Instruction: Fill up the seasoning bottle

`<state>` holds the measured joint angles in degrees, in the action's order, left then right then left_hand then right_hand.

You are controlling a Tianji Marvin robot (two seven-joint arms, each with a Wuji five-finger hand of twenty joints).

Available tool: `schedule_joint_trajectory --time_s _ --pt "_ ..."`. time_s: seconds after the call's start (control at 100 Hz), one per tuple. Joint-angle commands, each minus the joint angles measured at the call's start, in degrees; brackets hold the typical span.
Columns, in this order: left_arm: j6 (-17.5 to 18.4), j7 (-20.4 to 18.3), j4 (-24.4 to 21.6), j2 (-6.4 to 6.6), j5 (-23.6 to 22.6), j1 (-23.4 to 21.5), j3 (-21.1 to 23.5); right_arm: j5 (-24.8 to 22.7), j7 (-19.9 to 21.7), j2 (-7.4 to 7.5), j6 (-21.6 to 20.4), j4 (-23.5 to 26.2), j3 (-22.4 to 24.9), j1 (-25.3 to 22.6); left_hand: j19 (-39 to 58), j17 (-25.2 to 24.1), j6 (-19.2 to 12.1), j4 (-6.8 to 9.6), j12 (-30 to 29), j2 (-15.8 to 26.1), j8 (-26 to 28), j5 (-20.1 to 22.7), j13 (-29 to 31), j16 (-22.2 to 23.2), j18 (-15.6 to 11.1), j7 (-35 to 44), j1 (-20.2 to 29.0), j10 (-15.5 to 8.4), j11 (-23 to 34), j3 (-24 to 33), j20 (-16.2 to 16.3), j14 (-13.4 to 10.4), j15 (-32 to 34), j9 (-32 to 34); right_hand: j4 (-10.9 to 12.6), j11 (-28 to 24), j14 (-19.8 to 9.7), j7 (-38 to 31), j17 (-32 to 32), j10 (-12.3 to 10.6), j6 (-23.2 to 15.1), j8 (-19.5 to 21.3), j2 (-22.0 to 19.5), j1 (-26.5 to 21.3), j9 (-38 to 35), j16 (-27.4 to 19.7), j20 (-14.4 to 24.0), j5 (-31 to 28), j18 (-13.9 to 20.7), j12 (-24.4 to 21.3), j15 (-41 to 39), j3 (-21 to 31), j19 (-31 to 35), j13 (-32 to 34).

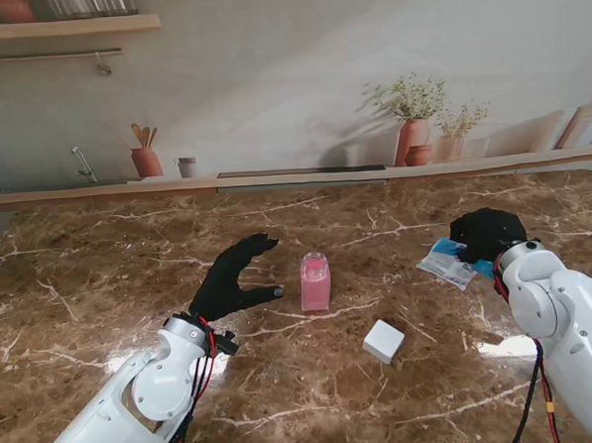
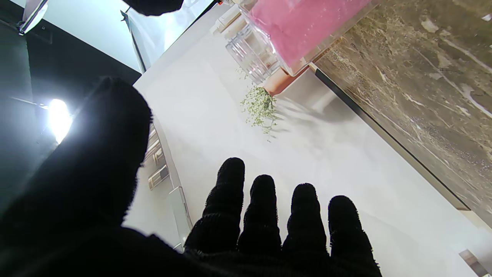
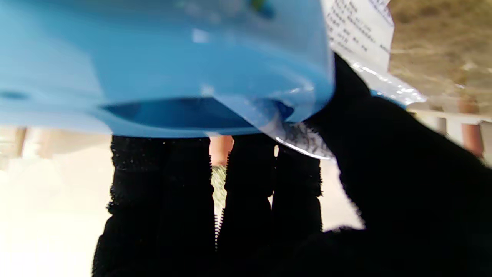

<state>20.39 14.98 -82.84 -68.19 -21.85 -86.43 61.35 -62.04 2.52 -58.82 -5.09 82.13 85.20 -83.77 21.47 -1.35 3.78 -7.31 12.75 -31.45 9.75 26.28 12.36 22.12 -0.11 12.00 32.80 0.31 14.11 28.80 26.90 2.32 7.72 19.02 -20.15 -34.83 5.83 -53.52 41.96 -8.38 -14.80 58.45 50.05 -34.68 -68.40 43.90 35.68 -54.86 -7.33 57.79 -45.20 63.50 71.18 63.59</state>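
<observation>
Refill pouch being picked up
Right hand (image 1: pixel 487 233) grips the blue seasoning pouch (image 1: pixel 449 260); left hand (image 1: pixel 237 278), fingers spread, hovers beside the pink bottle (image 1: pixel 315 282). Next, likely: steady bottle, bring pouch over.

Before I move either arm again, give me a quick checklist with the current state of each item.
1. Seasoning bottle upright: ok.
2. Left hand open beside the bottle, not touching: ok.
3. Bottle mouth uncapped: cannot tell; a white cap-like block lies nearer to me.
4. Right hand on the blue refill packet: ok, fingers against it in the wrist view.
5. Packet torn open: cannot tell.
</observation>
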Motion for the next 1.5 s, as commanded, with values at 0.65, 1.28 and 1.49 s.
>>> schedule_joint_trajectory --time_s 0.65,1.28,1.49 --pt "-6.86 -9.13 -14.07 2.31 0.93 -3.85 0.65 2.62 -2.85 -2.98 3.36 31.66 -4.41 -9.47 29.68 5.02 4.48 2.13 -1.01 -0.14 -0.90 -1.77 21.18 18.80 14.48 -3.28 -0.73 4.53 -1.93 -7.12 18.53 11.63 17.41 -1.46 5.44 -0.66 -6.23 -0.61 1.04 -1.75 -4.66 0.54 -5.41 -12.67 -3.72 4.86 1.80 -6.40 0.79 2.77 -8.48 9.22 1.27 7.02" --pt "-11.26 -11.78 -19.63 2.95 -0.10 -3.94 -1.56 0.80 -8.97 -3.42 2.35 33.27 -16.08 -8.29 43.60 14.85 4.87 2.02 0.86 0.02 2.30 0.07 33.18 19.81 14.92 0.52 -0.26 6.89 1.30 -8.07 20.85 10.50 24.01 3.81 5.37 -0.21 -6.39 -0.22 1.10 -1.88 -4.78 1.05 -5.12 -12.41 -4.02 5.18 2.32 -6.41 0.97 3.09 -8.06 9.52 0.75 7.16" --pt "-11.25 -10.46 -18.89 2.38 1.49 -3.56 -2.92 0.65 -9.46 -3.48 2.47 33.65 -18.19 -7.38 51.35 24.58 1.12 1.01 3.94 -2.13 10.27 7.32 42.37 20.10 14.48 13.73 1.16 7.00 6.35 3.55 16.83 9.46 28.68 16.27 5.19 0.01 -6.68 0.03 1.25 -2.08 -4.84 1.05 -5.05 -12.14 -3.96 5.02 2.45 -6.05 1.06 3.05 -7.67 9.65 0.53 7.24"
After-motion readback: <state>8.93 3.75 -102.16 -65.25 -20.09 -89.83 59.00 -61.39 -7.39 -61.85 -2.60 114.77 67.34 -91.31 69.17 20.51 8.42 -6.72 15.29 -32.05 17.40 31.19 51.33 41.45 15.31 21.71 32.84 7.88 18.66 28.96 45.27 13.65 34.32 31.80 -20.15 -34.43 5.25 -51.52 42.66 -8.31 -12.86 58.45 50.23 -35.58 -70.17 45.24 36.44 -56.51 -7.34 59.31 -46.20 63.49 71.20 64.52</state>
